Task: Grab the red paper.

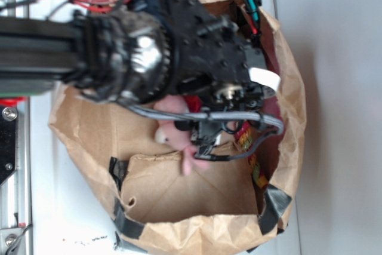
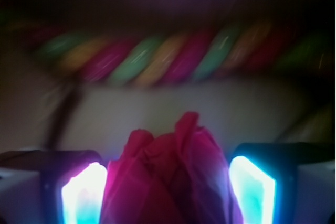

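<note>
Nearest the wrist camera: the red paper (image 2: 168, 177), a crumpled, peaked wad that fills the bottom centre of the wrist view.
Gripper (image 2: 168, 192): its two glowing fingers stand on either side of the wad, the left pad (image 2: 84, 195) and the right one right at its flanks; whether they press on it cannot be told from this blurred view.
Behind the paper: a twisted rope (image 2: 157, 59) of red, yellow and green strands runs across the view, well beyond the wad, out of focus.
Arm pose: in the exterior view the black arm (image 1: 149, 46) reaches in from the left edge over a brown paper bag (image 1: 292, 100), its wrist bent down into the bag's open mouth.
Red paper, exterior view: only a small red patch (image 1: 192, 102) shows, beside the wrist hardware.
Pink plush bunny (image 1: 176, 125): lies on the bag's floor, just under the wrist and partly hidden by it.
Bag: its rim is rolled outward, with black tape (image 1: 128, 222) at the near corners.
Surface: the bag sits on a white table (image 1: 65, 207).
</note>
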Action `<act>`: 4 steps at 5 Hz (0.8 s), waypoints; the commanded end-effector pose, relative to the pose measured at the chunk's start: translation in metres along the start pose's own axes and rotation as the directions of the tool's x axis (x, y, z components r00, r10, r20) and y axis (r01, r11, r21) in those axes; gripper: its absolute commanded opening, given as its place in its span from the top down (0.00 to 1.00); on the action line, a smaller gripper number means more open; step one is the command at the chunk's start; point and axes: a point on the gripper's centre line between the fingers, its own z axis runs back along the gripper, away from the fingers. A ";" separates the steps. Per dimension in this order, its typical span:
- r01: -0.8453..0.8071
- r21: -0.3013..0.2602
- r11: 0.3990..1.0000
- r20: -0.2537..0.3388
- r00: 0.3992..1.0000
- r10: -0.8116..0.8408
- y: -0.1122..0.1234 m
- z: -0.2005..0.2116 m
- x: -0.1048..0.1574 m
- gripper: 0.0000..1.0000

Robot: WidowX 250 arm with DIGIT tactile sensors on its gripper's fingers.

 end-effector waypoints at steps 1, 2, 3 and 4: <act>0.092 -0.034 0.995 0.191 0.978 -0.084 -0.035 0.107 0.023 1.00; 0.105 -0.016 0.994 0.197 0.975 -0.100 -0.040 0.120 0.032 1.00; 0.114 -0.008 0.993 0.176 0.978 -0.111 -0.043 0.123 0.040 1.00; 0.109 0.009 0.994 0.106 0.988 -0.110 -0.047 0.122 0.051 1.00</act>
